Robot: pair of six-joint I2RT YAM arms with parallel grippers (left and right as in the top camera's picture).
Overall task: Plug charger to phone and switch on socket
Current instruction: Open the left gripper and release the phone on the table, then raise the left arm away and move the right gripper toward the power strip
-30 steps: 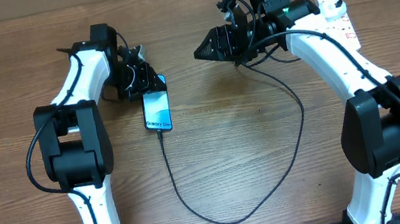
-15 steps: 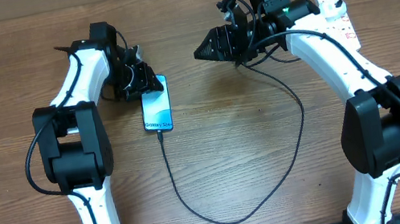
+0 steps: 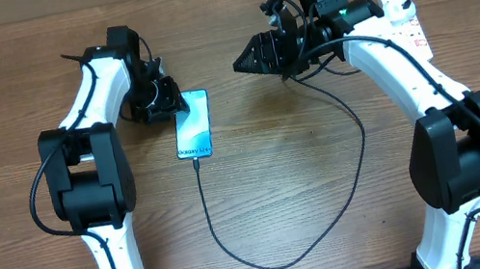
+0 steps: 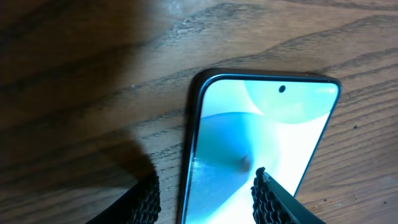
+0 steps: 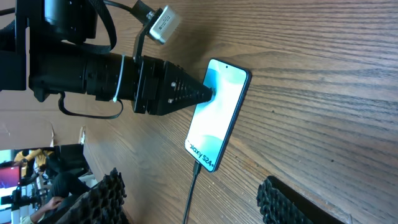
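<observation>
The phone (image 3: 193, 126) lies flat on the wooden table, screen lit and tilted slightly; it also shows in the left wrist view (image 4: 261, 130) and the right wrist view (image 5: 217, 112). The charger (image 3: 362, 143), a thin black cable, is plugged into the phone's lower end and loops across the table towards the right arm. My left gripper (image 3: 166, 101) is open at the phone's top left corner; one finger (image 4: 146, 199) is over the wood, the other (image 4: 267, 199) over the screen. My right gripper (image 3: 240, 61) hangs open and empty, right of the phone. The white socket (image 3: 404, 17) sits far right.
Both arms' bases stand at the table's front edge. The cable's loop (image 3: 272, 266) lies on the table between them. A cardboard-coloured wall runs along the back of the table.
The phone's top end has swung a little to the right. My left gripper has widened slightly and drawn back to the phone's corner. The right arm has not moved.
</observation>
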